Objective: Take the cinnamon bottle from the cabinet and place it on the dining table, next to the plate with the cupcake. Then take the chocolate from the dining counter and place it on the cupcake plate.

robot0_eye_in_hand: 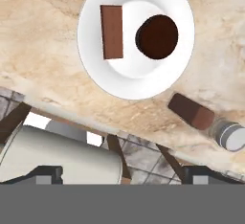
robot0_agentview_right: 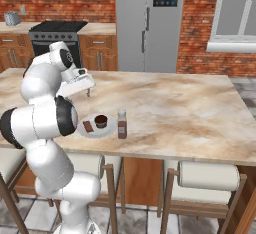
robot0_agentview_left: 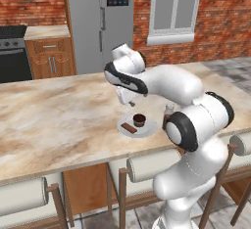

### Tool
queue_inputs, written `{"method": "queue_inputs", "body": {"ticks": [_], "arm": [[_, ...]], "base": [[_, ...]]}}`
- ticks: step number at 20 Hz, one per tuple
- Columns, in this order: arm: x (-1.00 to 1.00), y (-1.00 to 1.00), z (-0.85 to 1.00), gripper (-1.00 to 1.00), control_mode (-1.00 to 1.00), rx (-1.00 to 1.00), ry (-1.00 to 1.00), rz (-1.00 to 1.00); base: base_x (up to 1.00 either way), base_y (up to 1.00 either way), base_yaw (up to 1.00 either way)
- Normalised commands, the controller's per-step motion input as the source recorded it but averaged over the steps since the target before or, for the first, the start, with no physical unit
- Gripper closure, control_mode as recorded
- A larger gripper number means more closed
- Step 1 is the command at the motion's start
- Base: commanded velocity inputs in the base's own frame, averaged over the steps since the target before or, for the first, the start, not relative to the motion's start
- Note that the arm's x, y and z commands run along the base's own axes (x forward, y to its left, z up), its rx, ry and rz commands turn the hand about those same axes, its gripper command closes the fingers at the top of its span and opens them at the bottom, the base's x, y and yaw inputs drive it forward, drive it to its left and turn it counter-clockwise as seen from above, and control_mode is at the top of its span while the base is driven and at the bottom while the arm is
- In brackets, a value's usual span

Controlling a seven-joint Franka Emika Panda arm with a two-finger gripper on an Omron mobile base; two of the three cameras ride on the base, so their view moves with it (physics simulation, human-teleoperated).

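On the marble dining table (robot0_agentview_left: 59, 120) (robot0_agentview_right: 175, 108) the white plate (robot0_agentview_left: 147, 131) (robot0_agentview_right: 106, 130) (robot0_eye_in_hand: 139, 86) carries the dark cupcake (robot0_agentview_left: 139, 120) (robot0_agentview_right: 101, 121) (robot0_eye_in_hand: 157, 37). The flat brown chocolate (robot0_agentview_left: 129, 128) (robot0_agentview_right: 88, 126) (robot0_eye_in_hand: 112, 31) lies on the same plate beside the cupcake. Just right of the plate stands the cinnamon bottle (robot0_agentview_left: 168, 111) (robot0_agentview_right: 121, 124) (robot0_eye_in_hand: 201, 115), upright near the table's front edge. My gripper (robot0_agentview_left: 130, 103) (robot0_agentview_right: 88, 92) (robot0_eye_in_hand: 123, 175) hovers open above the plate, fingers spread wide with nothing between them.
Cushioned stools (robot0_agentview_left: 147, 167) (robot0_agentview_right: 207, 175) (robot0_eye_in_hand: 62, 156) line the near edge of the table. A steel fridge (robot0_agentview_left: 100, 17) (robot0_agentview_right: 147, 23), a stove (robot0_agentview_right: 52, 33) and wooden cabinets (robot0_agentview_left: 51, 57) stand along the brick back wall.
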Motion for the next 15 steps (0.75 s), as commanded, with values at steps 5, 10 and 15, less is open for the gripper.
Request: {"method": "queue_inputs", "body": {"ticks": [5, 10, 15], "arm": [[-0.77, -0.6, 0.97, -1.0, -1.0, 0.01, -0.11, -0.01], [-1.0, -0.42, 0.69, -1.0, -1.0, 0.06, -0.11, 0.0], [-1.0, -0.32, 0.39, -1.0, -1.0, 0.09, -0.11, 0.0]], "base": [[0.0, 0.0, 0.0], [0.0, 0.0, 0.0], [0.0, 0.0, 0.0]]}}
